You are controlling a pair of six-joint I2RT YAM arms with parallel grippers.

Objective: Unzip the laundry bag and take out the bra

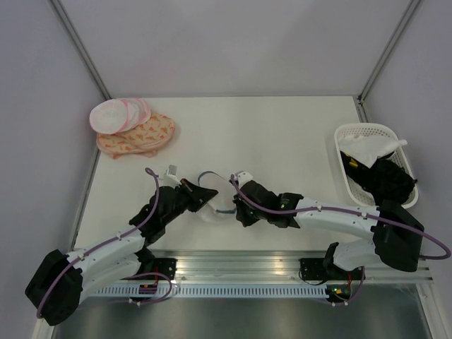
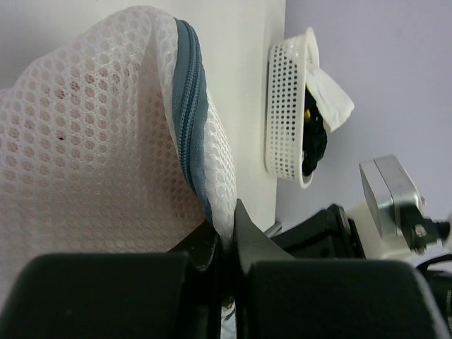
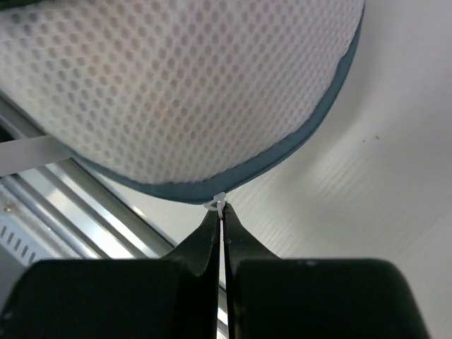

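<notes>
The laundry bag point(image 1: 212, 212), white mesh with a grey-blue zipper rim, lies near the table's front edge between both grippers. My left gripper point(image 1: 195, 194) is shut on the bag's mesh edge beside the zipper rim point(image 2: 189, 120); in the left wrist view the pinch sits at the left gripper point(image 2: 227, 227). My right gripper point(image 3: 222, 214) is shut on the small white zipper pull point(image 3: 217, 203) at the rim of the laundry bag point(image 3: 176, 85). Only a faint peach-pink tint shows through the mesh; the bra itself is hidden inside.
A white basket point(image 1: 352, 133) with white cloth and black garments stands at the right edge. Stacked white rounds with pink edges point(image 1: 113, 116) and an orange-patterned peach cloth point(image 1: 141, 138) lie at the back left. An aluminium rail point(image 1: 268, 265) runs along the near edge.
</notes>
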